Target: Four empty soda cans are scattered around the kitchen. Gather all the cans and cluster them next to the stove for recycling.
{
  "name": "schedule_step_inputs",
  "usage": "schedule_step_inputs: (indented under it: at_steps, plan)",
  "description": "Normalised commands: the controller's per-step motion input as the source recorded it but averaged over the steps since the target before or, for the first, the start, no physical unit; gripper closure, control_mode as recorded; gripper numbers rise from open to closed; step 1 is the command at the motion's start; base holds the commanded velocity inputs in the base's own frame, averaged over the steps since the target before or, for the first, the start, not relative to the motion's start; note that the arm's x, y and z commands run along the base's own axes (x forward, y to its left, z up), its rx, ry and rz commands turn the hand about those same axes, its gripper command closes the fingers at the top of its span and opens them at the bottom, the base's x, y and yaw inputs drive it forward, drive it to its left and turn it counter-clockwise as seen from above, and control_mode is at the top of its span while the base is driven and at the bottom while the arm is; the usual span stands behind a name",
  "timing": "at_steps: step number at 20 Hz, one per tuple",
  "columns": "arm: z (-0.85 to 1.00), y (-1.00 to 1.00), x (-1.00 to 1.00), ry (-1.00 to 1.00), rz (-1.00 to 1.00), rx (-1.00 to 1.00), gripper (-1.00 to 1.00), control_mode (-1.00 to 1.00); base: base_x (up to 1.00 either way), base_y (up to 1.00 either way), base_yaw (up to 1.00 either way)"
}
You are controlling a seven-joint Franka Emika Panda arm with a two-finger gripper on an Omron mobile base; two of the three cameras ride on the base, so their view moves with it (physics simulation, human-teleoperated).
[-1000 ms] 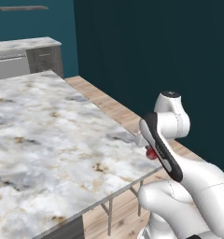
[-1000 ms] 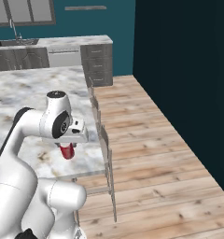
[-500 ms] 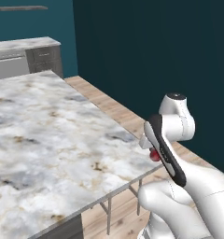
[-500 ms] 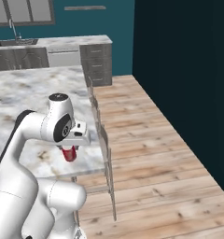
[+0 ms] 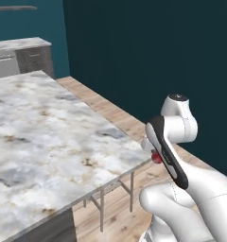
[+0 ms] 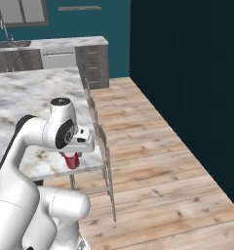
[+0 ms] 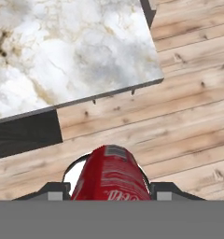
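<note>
A dark teal wall [image 5: 148, 52] is seen behind everything, above a light wooden plank floor [image 6: 158, 161]. A large bench with a white and grey marbled stone top [image 5: 44, 137] is shown in both base views, and its corner [image 7: 72, 51] is seen from above in the hand view. Grey cabinets under a pale counter [image 6: 92, 61] are shown at the far wall. In the right base view, thin metal-framed stools [image 6: 107, 161] are lined along the bench edge, and a sink tap [image 6: 6, 33] with a window above it is seen at the far left; the tap and window are not given by the left base view.

A small red cylindrical soda can [image 7: 113, 175] is held in the gripper [image 7: 109, 189], off the bench corner and above the floor. The two dark fingertips [image 7: 53, 190] are seen pressed against either side of the can, so the gripper is clamped on it. White lettering is printed low on the can in the hand view, upside down and partly cut off, but "Coca" can be read. In the right base view the can [image 6: 71, 160] is seen hanging below the hand; in the left base view a small red patch [image 5: 156, 158] of it is shown beside the arm.
</note>
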Motion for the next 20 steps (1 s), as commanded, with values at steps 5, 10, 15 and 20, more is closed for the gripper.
schedule_step_inputs:
  at_steps: [5, 10, 15, 20]
  plan:
    - [0.0, 0.0, 0.0, 0.0, 0.0, 0.0, 1.0, 1.0, -0.34, 0.0, -0.26]
    - [0.0, 0.0, 0.0, 0.0, 0.0, 0.0, 1.0, 1.0, -0.47, 0.0, -0.35]
    - [0.0, 0.0, 0.0, 0.0, 0.0, 0.0, 1.0, 1.0, -0.68, 0.0, -0.25]
    - [0.0, 0.0, 0.0, 0.0, 0.0, 0.0, 1.0, 1.0, -0.65, 0.0, -0.23]
